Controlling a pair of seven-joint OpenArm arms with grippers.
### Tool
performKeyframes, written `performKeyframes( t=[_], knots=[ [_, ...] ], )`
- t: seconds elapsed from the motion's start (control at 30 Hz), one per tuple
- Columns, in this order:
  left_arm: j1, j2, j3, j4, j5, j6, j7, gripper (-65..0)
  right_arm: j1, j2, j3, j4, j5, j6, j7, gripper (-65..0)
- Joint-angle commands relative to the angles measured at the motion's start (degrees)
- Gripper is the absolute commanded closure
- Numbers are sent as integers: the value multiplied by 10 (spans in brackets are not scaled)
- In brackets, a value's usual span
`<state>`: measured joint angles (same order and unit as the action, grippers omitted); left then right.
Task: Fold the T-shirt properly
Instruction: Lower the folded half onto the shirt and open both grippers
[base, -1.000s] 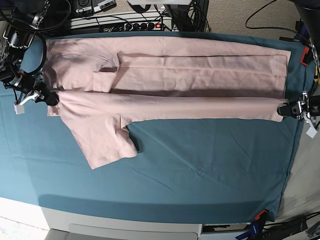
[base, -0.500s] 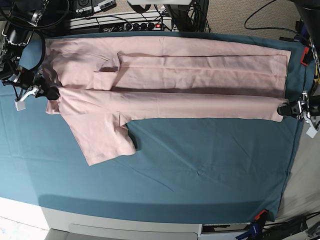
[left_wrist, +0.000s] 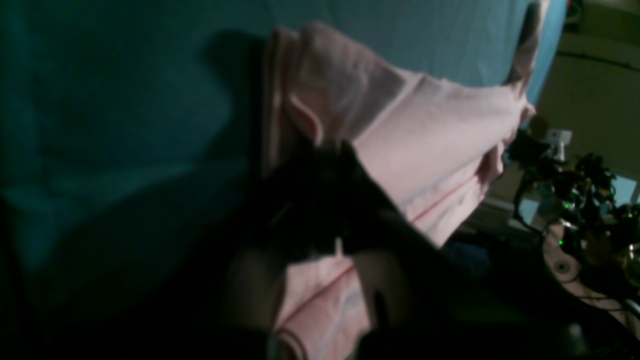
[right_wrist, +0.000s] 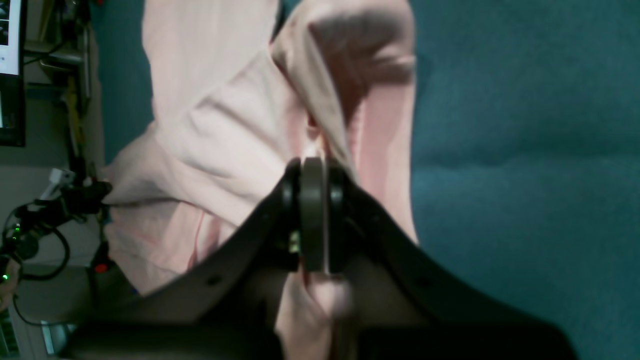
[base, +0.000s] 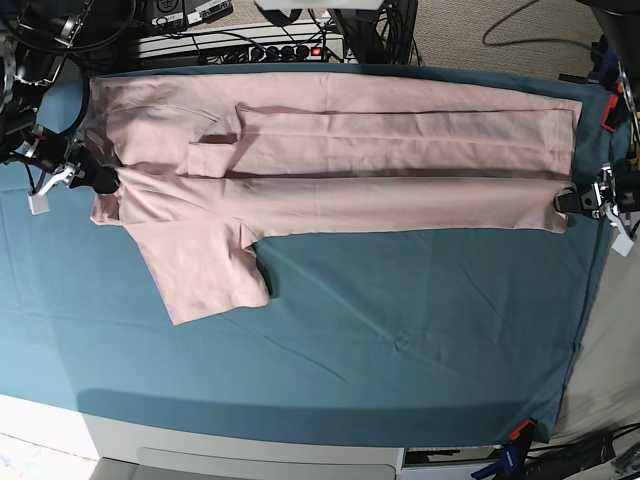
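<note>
The pale pink T-shirt (base: 330, 150) lies stretched across the teal table cloth (base: 400, 330), plain side up, its near long edge folded toward the back. One sleeve (base: 205, 270) hangs toward the front. My right gripper (base: 100, 180) at the base view's left is shut on the T-shirt (right_wrist: 220, 125) at its shoulder end; its jaws (right_wrist: 312, 165) press together over pink cloth. My left gripper (base: 568, 200) at the right is shut on the hem corner of the T-shirt (left_wrist: 425, 150), the fingers dark and blurred in the left wrist view.
Cables and power strips (base: 250, 45) lie behind the table's back edge. Clamps (base: 520, 432) pin the cloth at the front right corner and at the right edge (base: 610, 110). The other arm (left_wrist: 565, 185) shows far off in the left wrist view.
Both grippers have carried the folded front edge of the T-shirt toward the back of the table, narrowing the shadowed gap between the layers. The hanging sleeve followed slightly.
</note>
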<state>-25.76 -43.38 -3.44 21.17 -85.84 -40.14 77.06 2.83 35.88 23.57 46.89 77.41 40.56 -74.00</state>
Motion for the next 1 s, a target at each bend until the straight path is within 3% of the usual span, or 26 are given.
performKeyframes(
  t=[0.0,0.43,0.63,0.97],
  knots=[
    [4,-10,-1,0,8,1,-12,0,-3,8,2,2,-3,-6,-2,0],
    [13,-3,-1,23,8,1,-10,0,-32,-46,2,14,-12,-6,20,0],
    [13,-3,-1,23,8,1,-10,0,-76,-49,2,65,-27,-6,31,0],
    [13,-3,-1,23,8,1,-10,0,-128,-43,2,146,-130,-6,70,0]
  ],
)
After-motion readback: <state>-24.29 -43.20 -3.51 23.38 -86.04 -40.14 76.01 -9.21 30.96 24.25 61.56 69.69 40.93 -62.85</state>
